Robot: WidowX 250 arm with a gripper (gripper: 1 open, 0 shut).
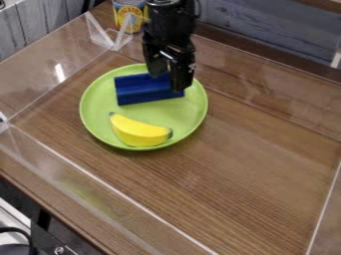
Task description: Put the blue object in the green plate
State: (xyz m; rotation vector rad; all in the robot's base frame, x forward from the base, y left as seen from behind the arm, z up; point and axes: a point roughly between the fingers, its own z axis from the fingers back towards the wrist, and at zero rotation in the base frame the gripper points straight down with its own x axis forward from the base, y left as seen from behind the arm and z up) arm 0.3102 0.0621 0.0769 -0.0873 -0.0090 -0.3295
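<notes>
The blue object (139, 89), a dark blue block, lies inside the green plate (96, 102) on its far half. My gripper (170, 70) points straight down over the block's right end. It is open, with one black finger behind the block and the other in front of it. I cannot tell whether the fingers touch the block. The block's right end is partly hidden by the fingers.
A yellow banana-shaped object (140, 130) lies in the plate's near half. A yellow container (127, 15) stands at the back. Clear plastic walls (40, 70) fence in the wooden table (253, 149), which lies under the plate.
</notes>
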